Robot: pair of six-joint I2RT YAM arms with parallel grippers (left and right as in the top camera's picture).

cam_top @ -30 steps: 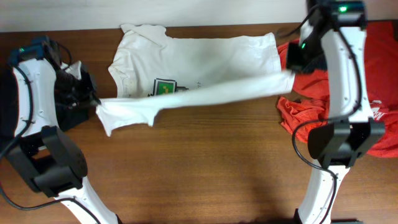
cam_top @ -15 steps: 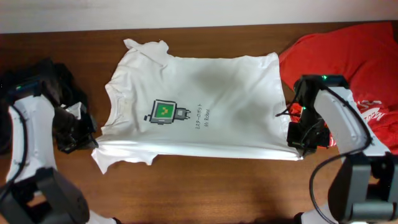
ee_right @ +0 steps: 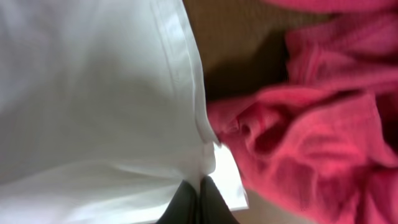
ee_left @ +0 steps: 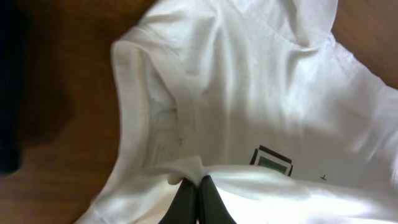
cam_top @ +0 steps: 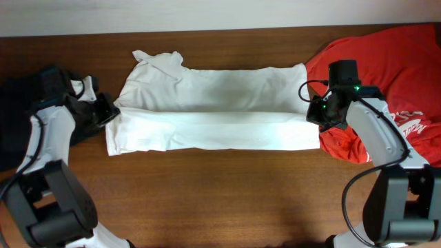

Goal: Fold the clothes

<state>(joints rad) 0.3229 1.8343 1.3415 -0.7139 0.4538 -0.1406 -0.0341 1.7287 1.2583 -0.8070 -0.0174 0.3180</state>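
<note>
Overhead: your white shirt (cam_top: 207,103) lies across the surface (cam_top: 220,200) toward its far edge, its near half doubled over into a long band. The left pincer (cam_top: 109,112) meets the band's left end and the right pincer (cam_top: 317,117) its right end. A red shirt fills the far right corner.
Left wrist: the fingers (ee_left: 185,202) are pressed together on a white fold, with the chest print (ee_left: 271,160) just beyond.
Right wrist: this pincer is likewise clamped on white cloth, and red cloth touches it alongside.

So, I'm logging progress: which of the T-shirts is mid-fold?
The white T-shirt, its near edge doubled over, pinched at each end by the left gripper and right gripper. The red T-shirt lies bunched at the right, ungripped.
</note>
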